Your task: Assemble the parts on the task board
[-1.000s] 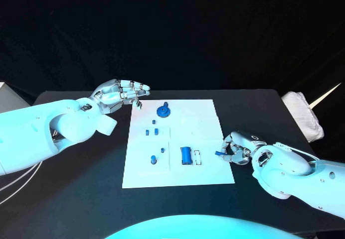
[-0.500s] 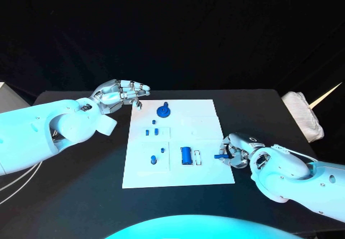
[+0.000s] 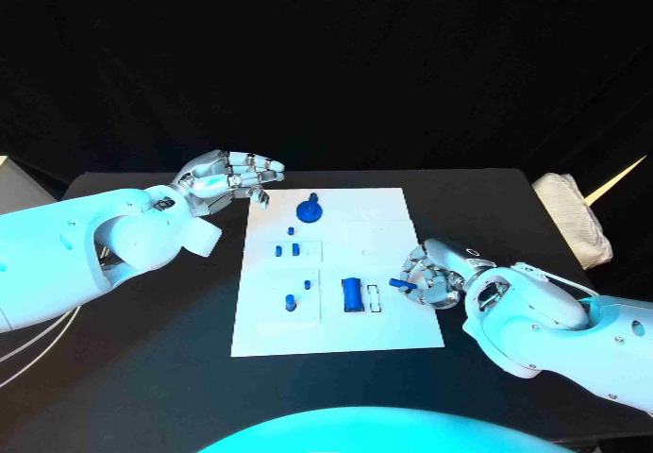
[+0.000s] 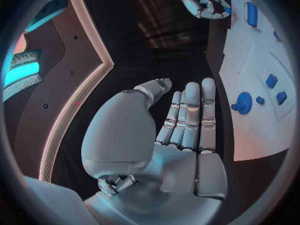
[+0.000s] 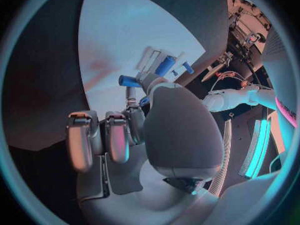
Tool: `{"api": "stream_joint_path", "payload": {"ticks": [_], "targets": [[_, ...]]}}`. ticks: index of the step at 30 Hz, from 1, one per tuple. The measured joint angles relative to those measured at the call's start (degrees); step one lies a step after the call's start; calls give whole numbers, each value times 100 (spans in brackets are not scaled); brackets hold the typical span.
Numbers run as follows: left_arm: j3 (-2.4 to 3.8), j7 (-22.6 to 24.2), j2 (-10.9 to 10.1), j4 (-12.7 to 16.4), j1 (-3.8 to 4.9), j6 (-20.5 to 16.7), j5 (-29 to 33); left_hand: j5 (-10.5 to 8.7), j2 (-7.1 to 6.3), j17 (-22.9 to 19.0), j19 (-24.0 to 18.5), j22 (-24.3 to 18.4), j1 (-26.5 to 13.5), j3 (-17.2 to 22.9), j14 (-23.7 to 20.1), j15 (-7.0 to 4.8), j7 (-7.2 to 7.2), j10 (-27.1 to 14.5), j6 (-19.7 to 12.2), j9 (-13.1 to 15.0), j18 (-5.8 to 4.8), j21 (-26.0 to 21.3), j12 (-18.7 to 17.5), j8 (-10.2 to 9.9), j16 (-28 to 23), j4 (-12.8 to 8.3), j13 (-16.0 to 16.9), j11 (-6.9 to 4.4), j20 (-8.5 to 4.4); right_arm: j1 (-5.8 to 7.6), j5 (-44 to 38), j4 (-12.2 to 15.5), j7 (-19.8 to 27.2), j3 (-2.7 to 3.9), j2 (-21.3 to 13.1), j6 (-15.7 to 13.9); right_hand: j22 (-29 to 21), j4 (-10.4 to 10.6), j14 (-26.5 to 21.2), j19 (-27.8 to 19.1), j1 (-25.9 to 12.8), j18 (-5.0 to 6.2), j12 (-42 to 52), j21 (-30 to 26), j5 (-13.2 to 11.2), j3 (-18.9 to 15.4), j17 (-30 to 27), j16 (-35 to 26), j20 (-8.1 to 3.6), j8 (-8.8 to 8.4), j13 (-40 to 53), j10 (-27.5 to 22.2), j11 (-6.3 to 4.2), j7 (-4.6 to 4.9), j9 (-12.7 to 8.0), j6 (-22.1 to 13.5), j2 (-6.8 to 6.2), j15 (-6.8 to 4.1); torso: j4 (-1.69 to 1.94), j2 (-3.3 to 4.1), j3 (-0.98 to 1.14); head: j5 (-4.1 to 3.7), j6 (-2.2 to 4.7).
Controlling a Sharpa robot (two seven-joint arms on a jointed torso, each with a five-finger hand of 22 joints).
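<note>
Here the right hand [image 3: 433, 280] pinches a small blue cylindrical part [image 3: 402, 282].

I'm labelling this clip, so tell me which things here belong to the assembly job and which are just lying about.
Part of the job:
task board
blue parts on the board
small blue part pinched in the right hand
left hand, holding nothing

Just lying about:
white cloth at the table's right edge
black table

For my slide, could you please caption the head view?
Right hand pinches a small blue part above the white task board; left hand waits open.
</note>
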Motion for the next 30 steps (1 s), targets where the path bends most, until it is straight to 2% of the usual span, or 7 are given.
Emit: {"api": "stream_joint_path", "payload": {"ticks": [6,14,18,30], "targets": [[0,-1,6,4,0,1,0,0,0,-7,0,0,0,0,0,0,0,0,0,0,0,0,0,0,0,0,-7,0,0,-34,334,-87,9,-1,189,-168,0,49,0,0,-407,0,64,43,-156,13,0,23,0,42,0,0,0,-44,37,44,20,0,-1,-1,-4,-5,3],[0,-3,12,9,0,4,0,0,0,-6,0,0,0,0,0,0,0,0,0,0,0,0,0,0,0,0,-6,0,0,-201,798,-277,-1,-9,471,-260,-1,49,0,0,-690,0,149,90,-297,13,-1,23,0,66,-1,20,-21,-63,58,63,65,0,-1,-1,-3,-12,-3],[0,-4,15,10,0,7,0,0,0,-6,0,0,0,0,0,0,0,0,0,0,0,0,0,0,0,0,-6,0,0,-258,987,-357,-4,-9,595,-303,-1,58,20,0,-962,0,221,132,-435,22,-1,49,1,111,-1,0,-41,-73,95,73,139,-21,1,3,1,-14,-3],[0,-16,9,21,0,23,0,0,0,-6,0,1,0,0,0,0,0,0,0,0,0,0,-1,0,0,0,-6,0,0,-296,1240,-533,-40,-9,745,-370,-2,65,20,0,-1072,0,282,154,-464,29,-1,49,1,175,-1,0,-41,-98,98,100,163,-20,3,5,-1,-6,-26]]}}
